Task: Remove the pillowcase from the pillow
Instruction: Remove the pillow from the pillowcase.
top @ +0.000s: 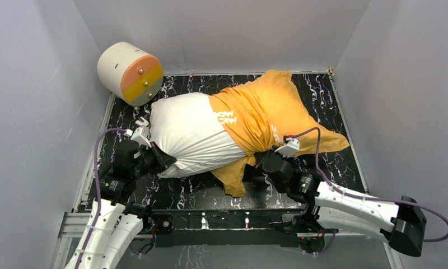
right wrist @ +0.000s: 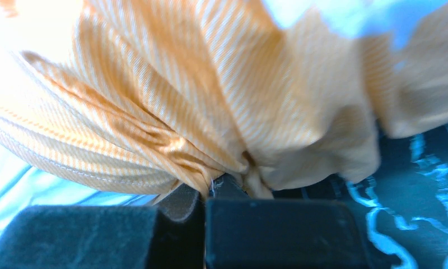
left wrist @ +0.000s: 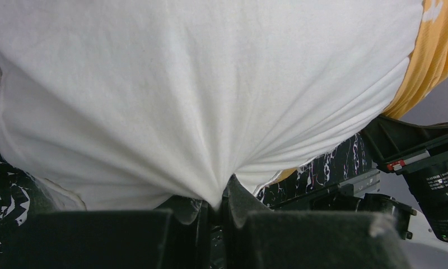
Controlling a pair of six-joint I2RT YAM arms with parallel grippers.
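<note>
Top external: one pillow (top: 188, 131), tight in left claw (top: 167, 162); one pillowcase (top: 266, 112), tight in right claw (top: 264, 155).

The pillow (top: 188, 131) is matt cloth, the pillowcase (top: 266, 109) finely ribbed weave, the table (top: 317, 89) perhaps glossy.

The pillow (top: 188, 134) lies across the table (top: 336, 162) — pillowcase (top: 266, 112) covering its right half.

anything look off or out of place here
The cream cylinder lies tilted in the far left corner, unrelated to the job. The pillowcase is bunched over the right half of the pillow, but that fits the task.
</note>
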